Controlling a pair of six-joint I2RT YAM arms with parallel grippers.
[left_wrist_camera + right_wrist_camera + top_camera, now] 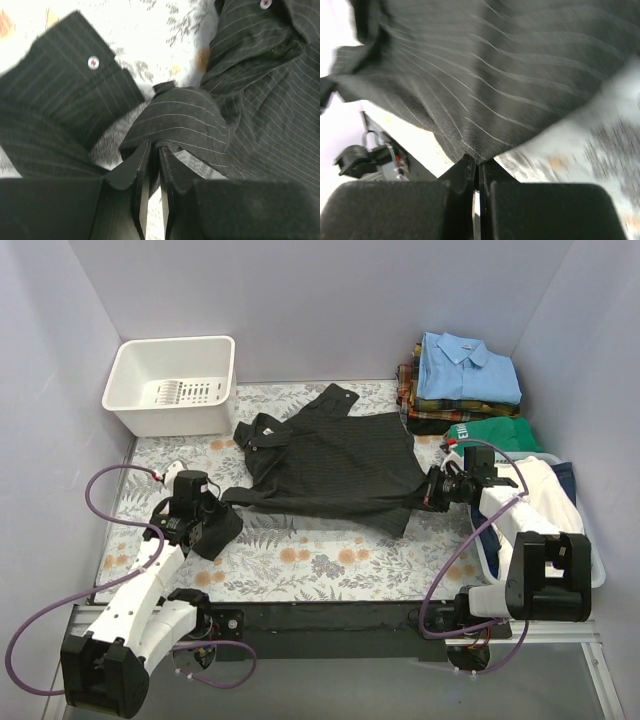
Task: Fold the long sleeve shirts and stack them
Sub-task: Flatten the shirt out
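Your left gripper pinches the black shirt near the left edge of the table; your right gripper clamps its cloth toward the right edge

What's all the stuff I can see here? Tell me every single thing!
black shirt: 1, black with thin pale stripes, spread mid-table
light blue shirt: 1, blue, folded on top of the far-right stack
plaid shirt: 1, red-yellow-green, under the blue one
green cloth: 1, green, just in front of that stack
white cloth: 1, white, right edge
basket: 1, white, far left
tablecloth: 1, pale floral
left tool: 1, black, pinching the shirt's left side
right tool: 1, black, pinching its right edge
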